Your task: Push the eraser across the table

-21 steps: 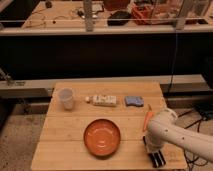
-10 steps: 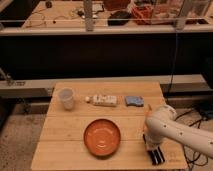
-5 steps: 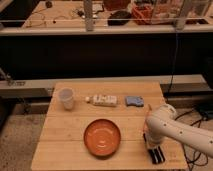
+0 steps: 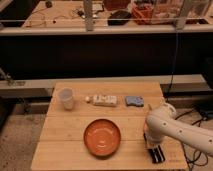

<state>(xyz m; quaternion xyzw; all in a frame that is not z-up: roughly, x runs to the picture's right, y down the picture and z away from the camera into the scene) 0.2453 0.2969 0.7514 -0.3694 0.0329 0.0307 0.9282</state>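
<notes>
The light wooden slatted table [image 4: 65, 130] fills the middle of the camera view. A black oblong part with a pale lengthwise stripe, my gripper [image 4: 158, 155], is at the table's front right corner. My white arm comes in from the right and bends down over it. The gripper [image 4: 151, 144] is at the arm's end.
An orange plate [image 4: 102, 136] sits front centre. A white cup [image 4: 66, 98] stands at the back left. A white bottle with a cap and a small blue-grey pad [image 4: 133, 101] lie along the back. A dark shelf and railing stand behind the table.
The arm's elbow has shifted slightly toward the back. The gripper stays at about the same spot at the front right corner.
</notes>
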